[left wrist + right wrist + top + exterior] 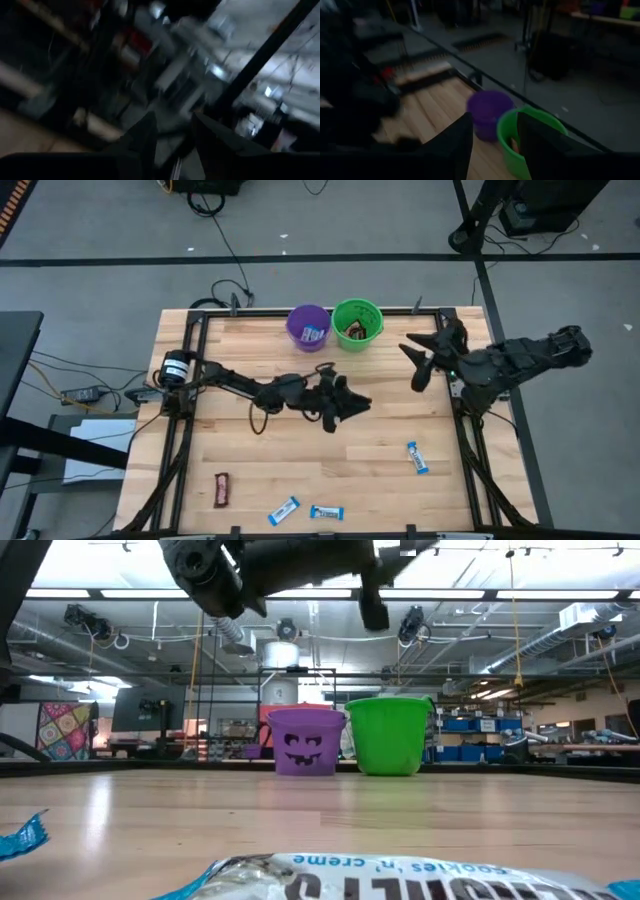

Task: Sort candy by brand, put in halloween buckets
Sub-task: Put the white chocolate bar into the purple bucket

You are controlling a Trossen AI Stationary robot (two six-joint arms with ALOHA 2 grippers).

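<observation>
The purple bucket [308, 327] and the green bucket [357, 323] stand side by side at the table's far edge; both also show in the low view, purple bucket [305, 740] and green bucket [390, 735]. A blue-and-white candy lies inside the purple one, brown candies inside the green one. On the table lie a brown candy [222, 489] and three blue-and-white candies [284, 510], [327, 512], [417, 457]. My left gripper [350, 406] hovers open over mid-table, holding nothing. My right gripper [412, 367] is open and empty, just right of the green bucket [535, 135].
A blue-and-white wrapper [400, 880] lies right in front of the low camera, and another wrapper's end [20, 835] shows at the left. A black frame [462, 430] runs along the table's sides. Bare wood lies between the buckets and the near-edge candies.
</observation>
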